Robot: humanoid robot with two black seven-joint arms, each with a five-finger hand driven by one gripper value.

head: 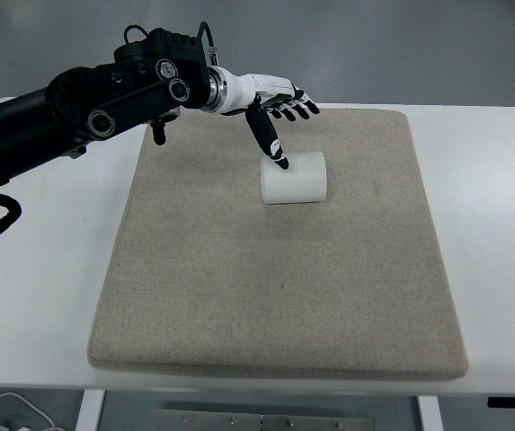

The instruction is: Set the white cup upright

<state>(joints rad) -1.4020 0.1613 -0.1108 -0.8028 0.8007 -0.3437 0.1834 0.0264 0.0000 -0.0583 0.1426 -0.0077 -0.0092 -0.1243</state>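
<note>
Nearest the camera, the white table [509, 296] carries a grey felt mat [275, 305] whose front half lies bare. Further in, in the mat's far half and a little right of its middle, the white cup [294, 178] lies on its side. Its long axis runs left to right across the view, its ribbed wall facing up; which end is the mouth cannot be made out from here.

Just behind and above the cup's left end hangs the left hand [270, 101], the black arm reaching in from the left edge. The fingers [295, 109] are spread and hold nothing; the thumb [267, 139] points down toward the cup's upper left edge, close to it or just touching, which cannot be told.

So the cup lies below and slightly right of the hand, on the near side of it. The grasp probably calls for the hand to drop over the cup's wall, across its axis, then tip it up. The right hand is out of view, so the left is the only one placed to act.
</note>
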